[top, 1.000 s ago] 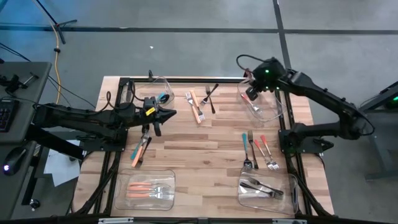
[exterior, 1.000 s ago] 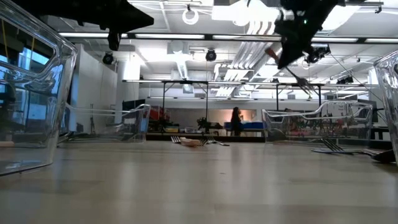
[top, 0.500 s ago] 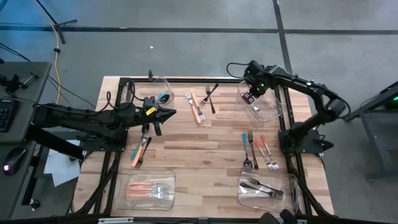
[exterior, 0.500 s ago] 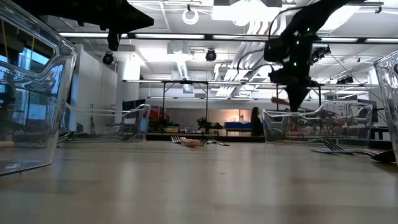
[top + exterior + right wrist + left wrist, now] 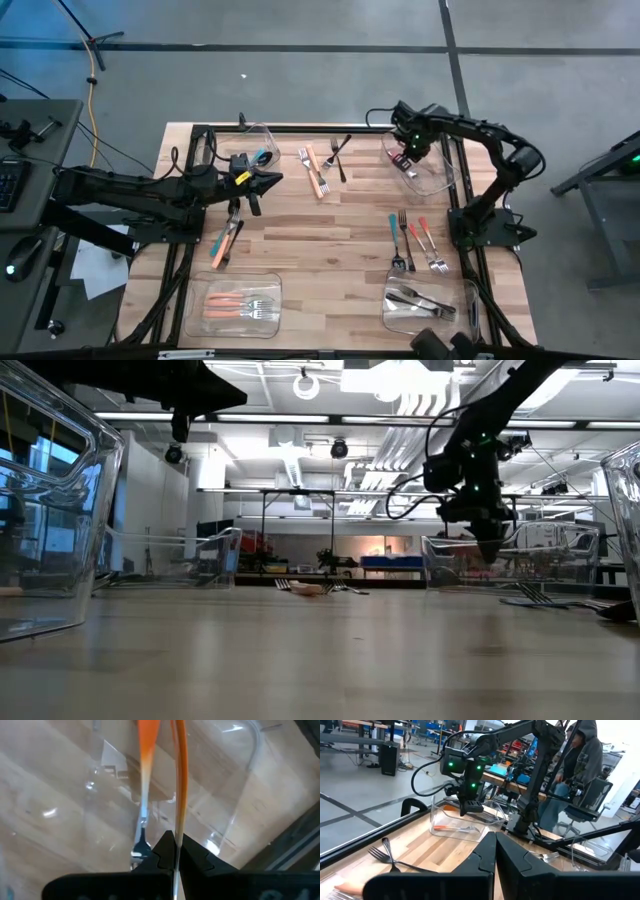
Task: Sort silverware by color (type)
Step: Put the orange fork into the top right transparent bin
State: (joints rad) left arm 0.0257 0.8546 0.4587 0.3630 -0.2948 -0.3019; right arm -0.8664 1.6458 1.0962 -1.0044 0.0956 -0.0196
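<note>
Unmoved since a second ago, the left gripper (image 5: 262, 185) waits shut and empty at table left, while the right gripper (image 5: 405, 160) has dropped into the far-right clear bin (image 5: 445, 175), pinched on 1 orange-handled utensil (image 5: 179, 775); best lower it before releasing.

Grey concrete floor (image 5: 300, 80), bright ceiling lights (image 5: 380, 378)
</note>
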